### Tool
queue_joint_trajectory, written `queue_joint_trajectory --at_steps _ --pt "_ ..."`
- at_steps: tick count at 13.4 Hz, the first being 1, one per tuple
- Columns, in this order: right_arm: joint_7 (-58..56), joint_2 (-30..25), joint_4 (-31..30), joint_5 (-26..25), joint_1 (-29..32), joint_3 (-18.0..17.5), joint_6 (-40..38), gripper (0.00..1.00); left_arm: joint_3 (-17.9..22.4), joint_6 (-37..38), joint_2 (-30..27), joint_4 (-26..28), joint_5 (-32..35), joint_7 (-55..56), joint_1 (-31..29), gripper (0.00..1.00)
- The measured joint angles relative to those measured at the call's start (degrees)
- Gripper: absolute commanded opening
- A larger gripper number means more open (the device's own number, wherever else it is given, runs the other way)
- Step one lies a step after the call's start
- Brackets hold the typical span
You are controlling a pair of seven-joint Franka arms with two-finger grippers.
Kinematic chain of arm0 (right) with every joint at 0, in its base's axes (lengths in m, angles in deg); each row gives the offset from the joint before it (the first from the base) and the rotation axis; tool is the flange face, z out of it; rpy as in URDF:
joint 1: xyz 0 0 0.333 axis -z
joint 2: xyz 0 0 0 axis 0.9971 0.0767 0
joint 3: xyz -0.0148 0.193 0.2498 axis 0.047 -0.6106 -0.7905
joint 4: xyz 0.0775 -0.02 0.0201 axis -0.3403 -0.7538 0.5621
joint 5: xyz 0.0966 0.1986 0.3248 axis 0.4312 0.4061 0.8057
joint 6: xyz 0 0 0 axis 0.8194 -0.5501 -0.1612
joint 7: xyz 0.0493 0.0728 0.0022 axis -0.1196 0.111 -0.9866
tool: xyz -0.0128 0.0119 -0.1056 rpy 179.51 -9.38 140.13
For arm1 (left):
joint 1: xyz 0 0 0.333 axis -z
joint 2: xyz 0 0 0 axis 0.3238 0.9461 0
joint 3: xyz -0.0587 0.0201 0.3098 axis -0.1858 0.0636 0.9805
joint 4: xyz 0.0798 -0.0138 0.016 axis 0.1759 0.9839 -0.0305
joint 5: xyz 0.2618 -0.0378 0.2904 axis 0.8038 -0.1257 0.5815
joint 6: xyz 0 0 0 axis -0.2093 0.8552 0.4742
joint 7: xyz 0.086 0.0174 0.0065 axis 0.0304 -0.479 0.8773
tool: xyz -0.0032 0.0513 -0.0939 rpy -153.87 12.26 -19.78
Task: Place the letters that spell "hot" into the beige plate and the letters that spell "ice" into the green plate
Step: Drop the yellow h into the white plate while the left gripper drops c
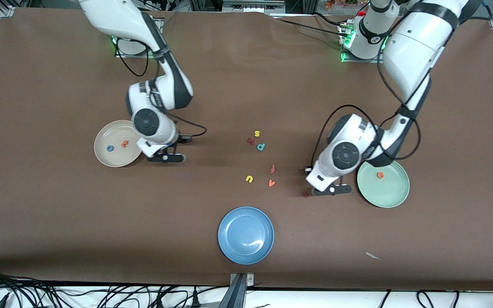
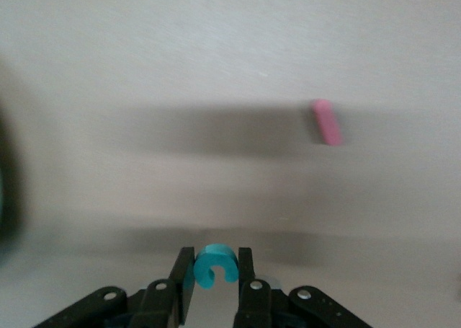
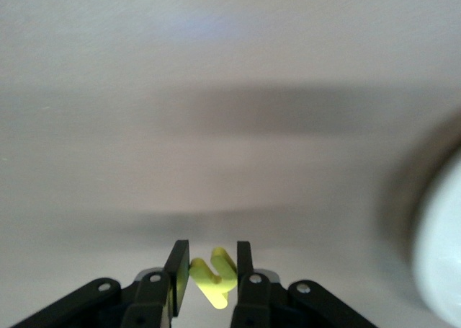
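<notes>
My left gripper is shut on the teal c, low over the table beside the green plate. That plate holds the orange e. The dark red i lies on the table close to this gripper. My right gripper is shut on the yellow h, low over the table beside the beige plate. In that plate lie the blue o and the orange t.
Loose letters lie mid-table: a yellow s, a dark red letter, a teal p, a red-orange f, a yellow u and an orange v. A blue plate sits nearer the camera. A paper scrap lies nearer the camera than the green plate.
</notes>
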Motion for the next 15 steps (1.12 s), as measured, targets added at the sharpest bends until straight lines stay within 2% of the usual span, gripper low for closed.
queue_joint_trajectory --at_steps 4,6,9,10,11,12,13,15 --pt "-13.5 -1.7 0.4 -0.1 0.3 9.7 -5.5 0.33 0.2 2.6 -1.1 0.0 2.2 -13.4 -5.3 0.20" --pt "-17.8 -1.6 -0.1 -0.1 0.7 13.2 -6.5 0.33 0.3 2.7 -1.1 0.1 4.5 -19.0 -7.9 0.20" --pt "-18.9 -0.9 -3.3 -0.1 0.9 14.0 -6.7 0.33 0.4 2.7 -1.1 0.0 6.5 -27.8 -11.7 0.20" --pt "-19.4 -0.2 -4.3 -0.1 1.0 13.9 -6.6 0.39 0.4 2.7 -1.1 0.1 7.6 -30.2 -13.0 0.25" --pt "-20.0 0.5 -4.8 0.0 1.0 13.9 -6.4 0.73 0.4 2.6 -1.1 0.1 9.2 -32.0 -14.1 0.50" --pt "-20.5 1.1 -5.0 0.0 1.3 13.9 -6.1 0.99 0.4 2.6 -1.1 0.1 10.6 -33.4 -15.1 0.94" --pt "-20.9 1.5 -5.0 0.0 1.6 13.9 -5.6 0.99 0.4 2.5 -1.1 0.2 11.4 -34.6 -15.7 1.00" --pt "-21.3 1.3 -4.7 0.1 2.0 14.0 -4.7 0.99 0.3 2.4 -1.0 0.2 11.6 -35.4 -15.9 1.00"
